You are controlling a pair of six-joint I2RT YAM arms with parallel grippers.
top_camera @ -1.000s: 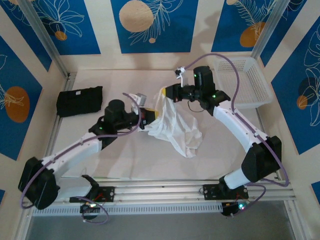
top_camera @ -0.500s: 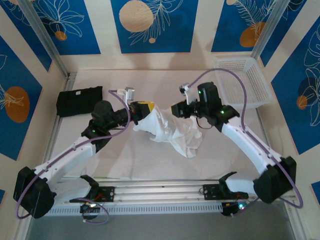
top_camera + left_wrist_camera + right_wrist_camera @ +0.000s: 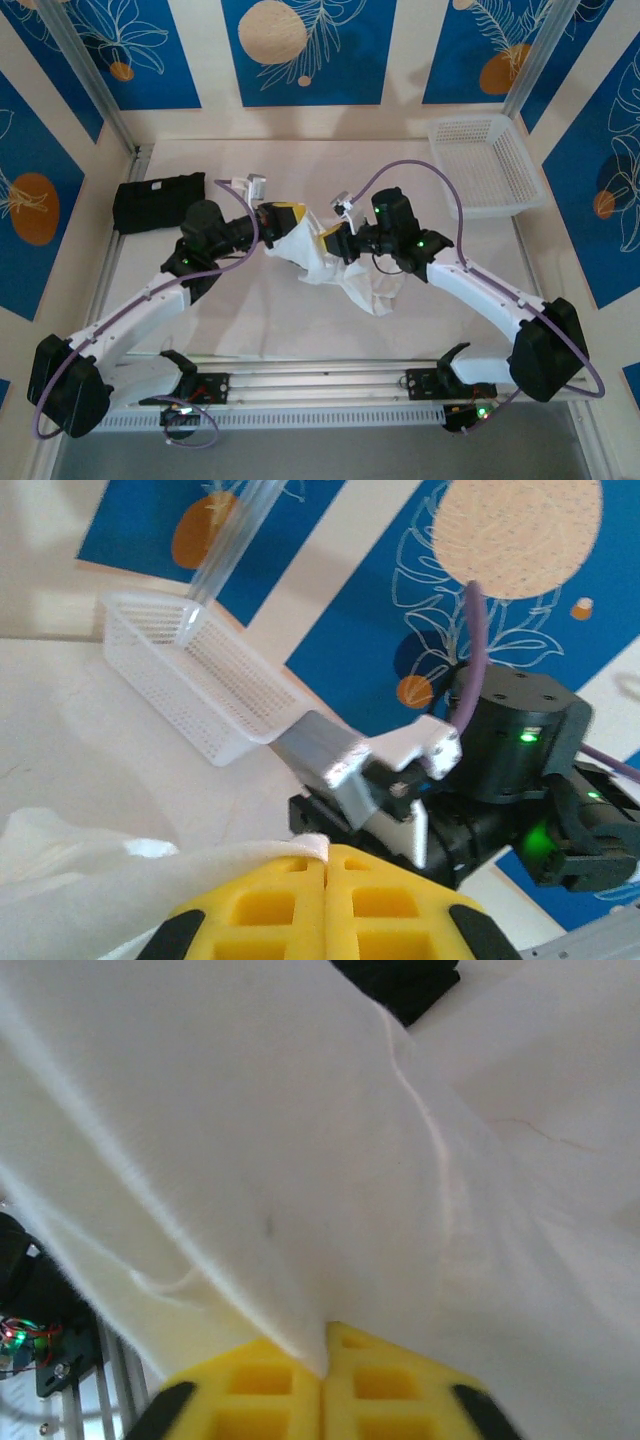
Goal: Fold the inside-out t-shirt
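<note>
Seen from above, the light is bright and even, falling from overhead. Soft, short shadows lie under the arms on the pale tabletop (image 3: 300, 325). The white t-shirt (image 3: 365, 290) nearly washes out against it. At the left wrist, the yellow pads (image 3: 290, 905) at the bottom edge are blurred, while the basket (image 3: 200, 695) is sharper. At the right wrist the cloth is soft-focused and overexposed toward the right.

table (image 3: 262, 318), white basket (image 3: 487, 166), black garment (image 3: 158, 203), t-shirt (image 3: 370, 287)

Right claw (image 3: 328, 240) moved nearer, reclamped t-shirt (image 3: 365, 285); left claw (image 3: 284, 215) shifted back.
</note>
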